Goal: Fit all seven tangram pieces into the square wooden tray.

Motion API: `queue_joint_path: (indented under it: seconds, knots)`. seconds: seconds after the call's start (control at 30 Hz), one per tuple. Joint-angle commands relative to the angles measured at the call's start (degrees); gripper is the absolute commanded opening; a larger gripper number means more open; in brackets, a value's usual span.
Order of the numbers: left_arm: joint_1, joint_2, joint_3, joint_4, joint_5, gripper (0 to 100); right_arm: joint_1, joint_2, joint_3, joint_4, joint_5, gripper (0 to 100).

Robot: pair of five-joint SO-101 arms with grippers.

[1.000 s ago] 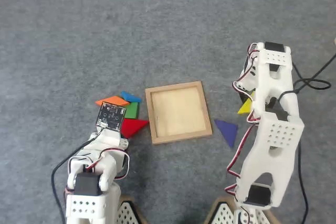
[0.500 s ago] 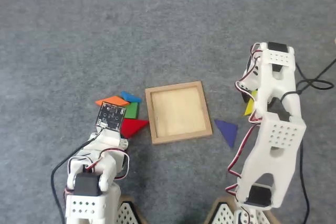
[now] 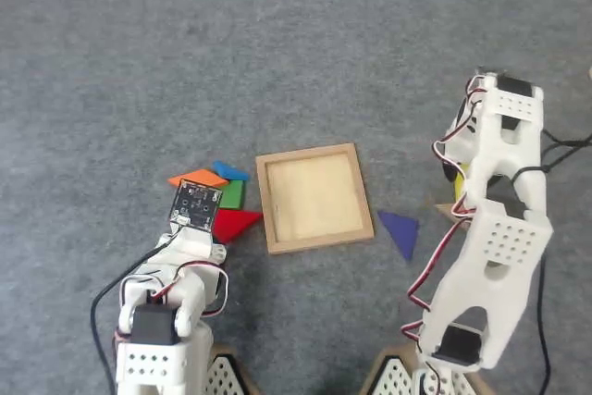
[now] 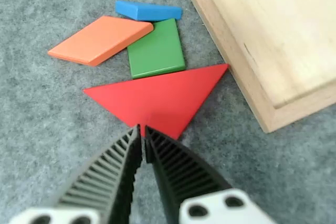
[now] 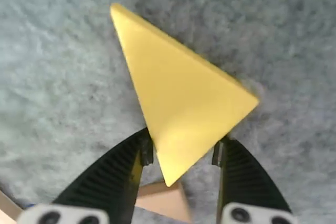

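The square wooden tray lies in the middle of the table with nothing in it. Left of it sit a red triangle, a green square, an orange parallelogram and a blue piece. My left gripper is shut, its tips at the edge of the red triangle. A purple triangle lies right of the tray. Farther right, my right gripper is shut on a yellow triangle, one finger on each side.
A small tan piece lies on the grey felt just under the right gripper. The tray's rim stands close beside the red triangle. Black cables trail off the right arm at the table's right edge.
The right arm has shifted to the right, and the yellow triangle has gone with it, away from the tray. The left arm has stayed still.
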Motion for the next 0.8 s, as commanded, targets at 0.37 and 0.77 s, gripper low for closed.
queue_joint_path:
  seconds: [0.37, 0.77]
  knots:
    - [-0.4, -1.2, -0.5, 0.3, 0.5, 2, 1.5, -7.3, -4.0, -3.2, 15.9, 35.9]
    - [-0.4, -1.2, -0.5, 0.3, 0.5, 2, -2.9, 0.1, -3.9, -7.2, 16.7, 36.1]
